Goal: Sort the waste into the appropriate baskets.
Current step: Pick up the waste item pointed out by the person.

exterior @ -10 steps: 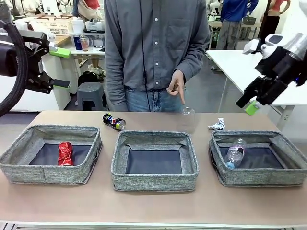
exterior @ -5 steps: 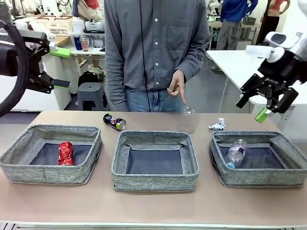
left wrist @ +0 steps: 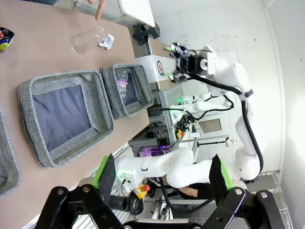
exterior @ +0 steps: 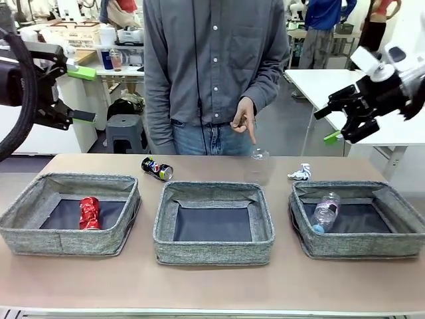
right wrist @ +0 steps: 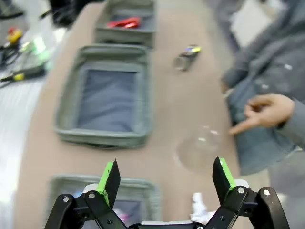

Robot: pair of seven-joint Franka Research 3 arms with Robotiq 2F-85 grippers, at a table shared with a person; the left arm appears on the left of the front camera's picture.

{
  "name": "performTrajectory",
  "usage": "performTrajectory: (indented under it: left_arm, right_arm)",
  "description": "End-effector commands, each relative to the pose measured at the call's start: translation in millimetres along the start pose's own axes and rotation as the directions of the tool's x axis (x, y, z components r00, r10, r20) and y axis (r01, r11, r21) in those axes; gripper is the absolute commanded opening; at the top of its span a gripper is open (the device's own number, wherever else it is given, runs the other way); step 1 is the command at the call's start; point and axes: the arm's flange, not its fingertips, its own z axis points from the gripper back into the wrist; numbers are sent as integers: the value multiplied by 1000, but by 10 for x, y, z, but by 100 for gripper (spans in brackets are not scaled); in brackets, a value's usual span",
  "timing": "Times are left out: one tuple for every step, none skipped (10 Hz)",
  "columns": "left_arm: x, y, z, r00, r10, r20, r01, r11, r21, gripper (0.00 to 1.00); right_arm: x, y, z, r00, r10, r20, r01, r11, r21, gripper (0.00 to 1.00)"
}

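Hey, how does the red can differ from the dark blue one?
The crushed red can is crumpled, while the dark blue soda can looks uncrushed. The crushed red can lies inside the left basket; the dark blue soda can lies on the bare table behind the baskets, nearer the person. Both are drink cans lying down.

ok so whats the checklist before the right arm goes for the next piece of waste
1. Right end effector open, nothing held: ok.
2. Left end effector open, raised off to the side: ok.
3. Person's hand away from the clear plastic cup: not ok, it points at the cup from just above.
4. Middle basket has room: ok.
5. Crumpled wrapper and dark blue soda can lie loose on the table, reachable from above: ok.
6. Cup free of liquid: looks ok.
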Motion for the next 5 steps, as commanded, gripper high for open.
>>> performTrajectory:
  left_arm:
    - [-2,-35,5,1000,8,-1,-8,1000,-8,100]
    - [-2,-35,5,1000,8,-1,-8,1000,-8,100]
    - [-2,-35,5,1000,8,-1,-8,1000,-8,100]
    - [-2,-35,5,1000,8,-1,-8,1000,-8,100]
    - [-2,-35,5,1000,8,-1,-8,1000,-8,100]
  right_arm:
    - [-458,-420,-339,993,74,94,-69,996,-49,100]
    - [-583,-518,-419,986,99,133,-91,994,-60,100]
    - [-752,-620,-580,990,78,116,-75,997,-34,100]
    - [-865,-678,-711,993,66,94,-66,998,-3,100]
    - [-1024,-768,-925,996,8,88,-10,1000,19,100]
